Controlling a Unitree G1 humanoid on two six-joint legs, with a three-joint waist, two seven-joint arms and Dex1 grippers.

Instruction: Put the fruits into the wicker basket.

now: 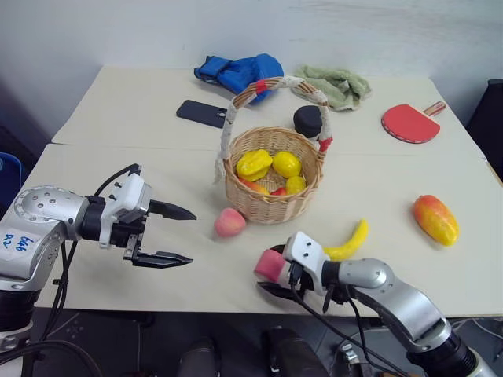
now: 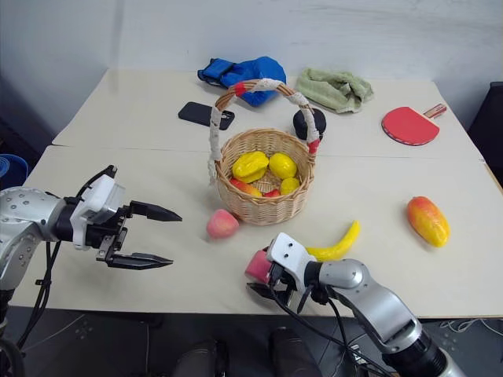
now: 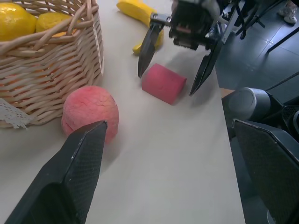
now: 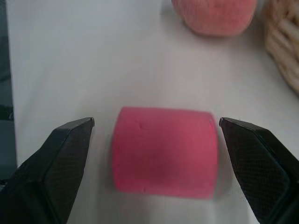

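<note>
Right wrist view has your right pincer spread wide around the pink block, not a fruit; shift to the peach beside the wicker basket.

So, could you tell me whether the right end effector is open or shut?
Open: the right end effector has its fingers spread either side of the pink block, not touching it.

Far side — red paddle, green towel, blue cloth, black phone
</note>
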